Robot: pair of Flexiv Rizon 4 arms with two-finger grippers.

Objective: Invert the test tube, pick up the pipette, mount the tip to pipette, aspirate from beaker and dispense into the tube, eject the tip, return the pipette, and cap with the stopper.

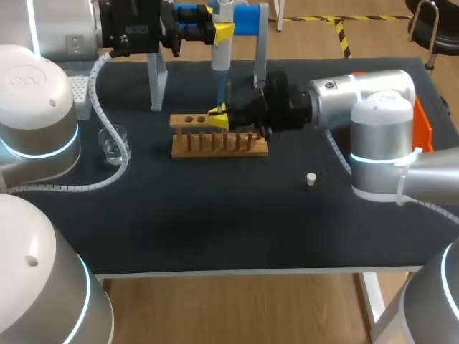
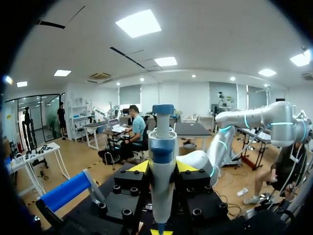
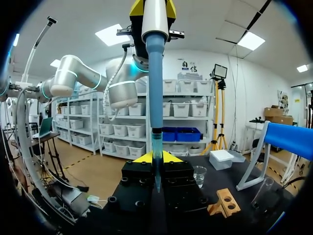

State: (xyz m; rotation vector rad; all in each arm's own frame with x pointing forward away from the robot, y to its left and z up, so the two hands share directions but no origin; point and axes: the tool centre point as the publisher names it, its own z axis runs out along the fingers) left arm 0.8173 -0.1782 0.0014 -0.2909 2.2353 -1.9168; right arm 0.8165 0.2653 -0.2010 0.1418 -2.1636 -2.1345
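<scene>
The head view shows the whole black table (image 1: 215,222). At 12 o'clock the left fingers (image 1: 223,31) are clamped from both sides on the upright white pipette with a blue shaft (image 1: 220,57). Its lower end meets the right fingers (image 1: 219,117), whose arm comes in from 3 o'clock and holds them over the brown wooden tube rack (image 1: 219,145). What those yellow tips hold cannot be made out from here.

The right wrist view shows it. A slim clear pipette tip stands upright, pinched between the narrowly parted fingers, and the pipette's shaft comes straight down into its top.

The left wrist view alone shows the pipette's blue cap (image 2: 162,109) above the white body gripped by its fingers.

Only the head view shows the small cream stopper (image 1: 311,179), lying at 4 o'clock from the rack and well apart from it. The clear glass beaker (image 1: 113,142) stands at 9 o'clock from the rack, and the right wrist view also shows it ahead of its fingers. The white tip box (image 1: 79,93) sits at 10 o'clock, and the blue-barred stand (image 1: 251,20) at 12 o'clock.
</scene>
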